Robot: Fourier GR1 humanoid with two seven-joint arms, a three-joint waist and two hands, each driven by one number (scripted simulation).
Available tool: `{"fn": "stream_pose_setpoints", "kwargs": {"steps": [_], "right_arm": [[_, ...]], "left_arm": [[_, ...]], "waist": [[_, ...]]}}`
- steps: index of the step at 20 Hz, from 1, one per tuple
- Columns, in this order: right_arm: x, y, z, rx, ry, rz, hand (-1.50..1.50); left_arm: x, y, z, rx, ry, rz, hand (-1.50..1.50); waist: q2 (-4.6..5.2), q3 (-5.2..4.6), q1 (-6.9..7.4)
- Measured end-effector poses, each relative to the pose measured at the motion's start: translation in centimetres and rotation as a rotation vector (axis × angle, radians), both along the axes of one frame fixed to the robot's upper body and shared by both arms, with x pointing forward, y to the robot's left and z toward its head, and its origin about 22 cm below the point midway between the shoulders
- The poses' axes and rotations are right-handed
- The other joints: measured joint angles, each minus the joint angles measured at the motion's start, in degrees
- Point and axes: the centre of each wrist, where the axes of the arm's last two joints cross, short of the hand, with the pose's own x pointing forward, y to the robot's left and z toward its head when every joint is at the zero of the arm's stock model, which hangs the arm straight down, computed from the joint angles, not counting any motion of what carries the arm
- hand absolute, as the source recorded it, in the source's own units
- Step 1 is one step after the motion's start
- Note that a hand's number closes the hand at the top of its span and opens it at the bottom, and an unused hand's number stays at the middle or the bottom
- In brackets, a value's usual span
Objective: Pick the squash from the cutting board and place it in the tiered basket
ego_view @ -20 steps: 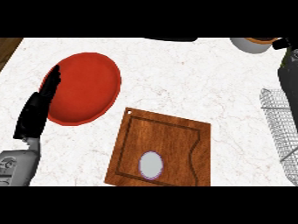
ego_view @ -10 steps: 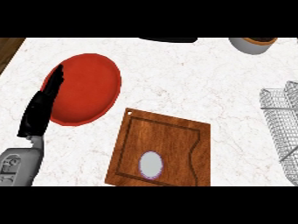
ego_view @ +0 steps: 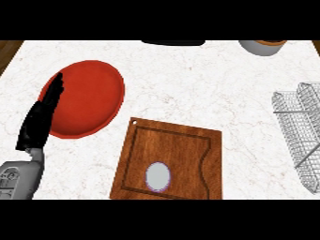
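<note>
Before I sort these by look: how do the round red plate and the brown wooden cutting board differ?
The round red plate is glossy; the brown wooden cutting board is rectangular and grained. The board carries a pale oval squash; the plate carries nothing, though the left hand overlaps its edge. Both lie flat on the white marble counter.

Pale oval squash (ego_view: pixel 157 176) flat on wooden cutting board (ego_view: pixel 183 150); wire tiered basket (ego_view: pixel 308 136) right.

Single head view, steeply down on counter (ego_view: pixel 190 84), fairly near.
</note>
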Motion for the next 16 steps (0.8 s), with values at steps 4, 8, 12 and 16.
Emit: {"fn": "stream_pose_setpoints", "kwargs": {"steps": [4,8,12,16], "right_arm": [[0.1,-1.3,-1.3,-0.029,0.09,-0.061,1.5],[-0.2,-3.6,-2.3,-0.049,0.193,-0.14,1.5],[-0.5,-4.7,-2.6,-0.052,0.258,-0.185,1.5],[-0.7,-4.6,-3.2,-0.025,0.3,-0.172,1.5]], "left_arm": [[-0.3,0.6,-0.4,0.001,0.011,0.01,0.0],[-0.6,0.9,-0.2,-0.001,0.009,0.026,0.0],[-0.8,1.2,-0.2,0.004,0.01,0.035,0.0],[-1.1,1.8,-0.3,0.0,0.023,0.058,0.0]], "waist": [[-0.29,0.01,-0.89],[-0.6,0.02,-1.65],[-0.9,0.04,-2.36],[-1.31,0.05,-3.37]]}}
